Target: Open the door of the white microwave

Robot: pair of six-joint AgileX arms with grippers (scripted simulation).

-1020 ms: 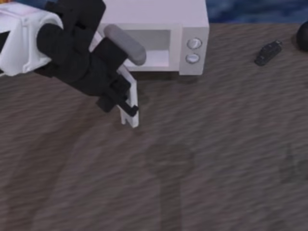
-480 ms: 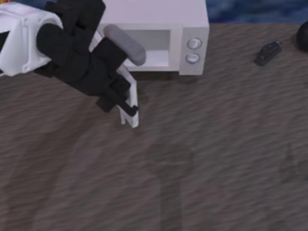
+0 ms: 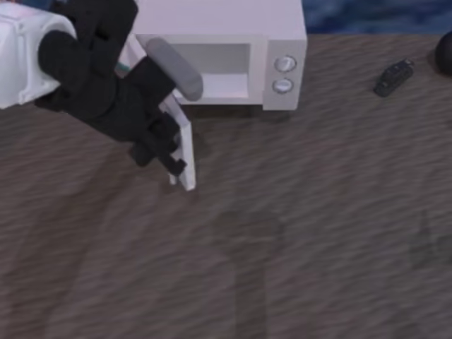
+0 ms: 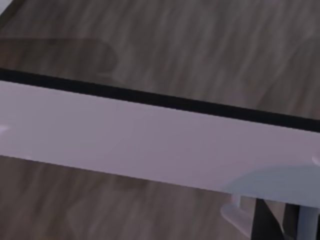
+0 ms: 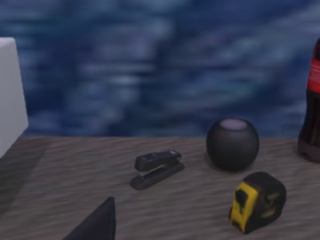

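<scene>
The white microwave stands at the back of the table with its cavity showing and two silver knobs on its right strip. Its door is swung out toward the table's front, edge-on in the top view. My left gripper is shut on the door's thin handle near the door's free end. In the left wrist view the door fills a wide white band, with a dark finger beside the handle. My right arm is parked outside the top view.
A black stapler and a dark round ball lie at the back right. The right wrist view also shows the stapler, the ball, a yellow tape measure and a cola bottle.
My left gripper has pulled leftward and slightly to the front with the handle in it, and the door has swung a little wider. The right side has not changed.
</scene>
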